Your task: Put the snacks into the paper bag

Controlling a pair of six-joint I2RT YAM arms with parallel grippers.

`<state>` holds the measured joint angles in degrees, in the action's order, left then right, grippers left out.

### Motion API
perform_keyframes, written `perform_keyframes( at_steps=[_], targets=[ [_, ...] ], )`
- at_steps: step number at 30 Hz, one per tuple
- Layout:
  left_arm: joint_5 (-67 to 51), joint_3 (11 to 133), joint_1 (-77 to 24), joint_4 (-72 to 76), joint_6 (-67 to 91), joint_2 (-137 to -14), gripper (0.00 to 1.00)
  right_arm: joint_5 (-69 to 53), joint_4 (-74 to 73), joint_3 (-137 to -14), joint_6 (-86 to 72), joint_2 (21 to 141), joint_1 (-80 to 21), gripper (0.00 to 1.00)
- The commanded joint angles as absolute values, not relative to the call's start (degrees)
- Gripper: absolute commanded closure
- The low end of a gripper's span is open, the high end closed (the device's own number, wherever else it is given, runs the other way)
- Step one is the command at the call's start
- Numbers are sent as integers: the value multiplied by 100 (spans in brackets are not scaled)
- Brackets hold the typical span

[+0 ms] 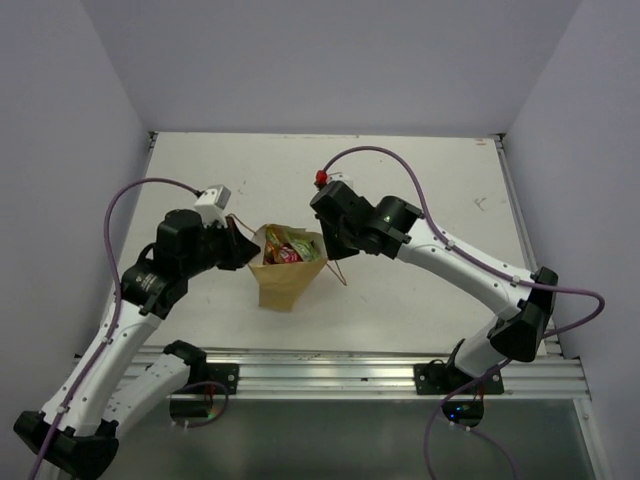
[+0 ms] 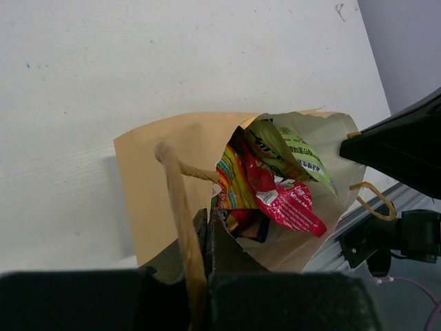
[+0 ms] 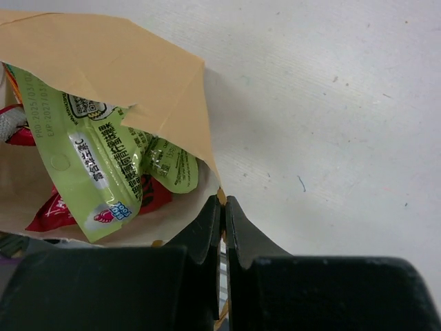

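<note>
The paper bag [image 1: 283,285] stands upright near the centre of the desk [image 1: 430,190], its mouth open and the snacks [image 1: 285,245] poking up inside it. In the top view the left gripper [image 1: 248,252] meets the rim at 9 o'clock and the right gripper [image 1: 326,250] meets it at 3 o'clock. Each wrist view shows its jaws pressed together on the thin paper edge, so both are clamped on the bag's rim, with the mouth spread between them.

A pale green packet [image 3: 83,158], glossy and creased, lies against the wall on the right gripper's side. A pink-red packet [image 2: 293,207] with a crimped seal sits mid-mouth, and a red-orange candy bag [image 2: 233,181] leans toward 9 o'clock. A dark edge low in the mouth may be the blue crisp bag, but I cannot tell. I see no packet lying outside the bag, so the filling looks about done.

The bag is matte tan kraft paper. It is probably light, stiff only along its folds, and likely to crease or tear if the 2 grippers pull apart, or to tip if 1 lets go. The safest hold seems to be the rim beside the twisted string handle [image 2: 180,200]. The packets are slick film, probably light and puffy, and best pinched by a flat sealed seam
</note>
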<state>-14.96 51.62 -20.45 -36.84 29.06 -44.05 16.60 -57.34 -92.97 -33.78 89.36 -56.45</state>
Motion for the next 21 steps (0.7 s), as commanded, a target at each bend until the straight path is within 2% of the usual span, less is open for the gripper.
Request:
perform_keyframes(
  at_steps=[1, 6, 9, 21],
  targets=[
    [-715, 5142, -2670, -2954, 3277, -4596, 100, 2057, -5907, -9167, -3041, 8719, -5379, 100],
    [315, 5256, -4224, -2698, 3638, -5202, 100, 2065, -5880, -9254, -2918, 8815, -5195, 100],
    [720, 5370, -4630, -2716, 3735, -5449, 100, 2030, -5880, -9299, -2839, 8851, -5116, 100],
    [905, 5300, -4843, -2417, 3771, -5968, 100, 1811, -5722, -8948, -2663, 8789, -4878, 100]
  ],
)
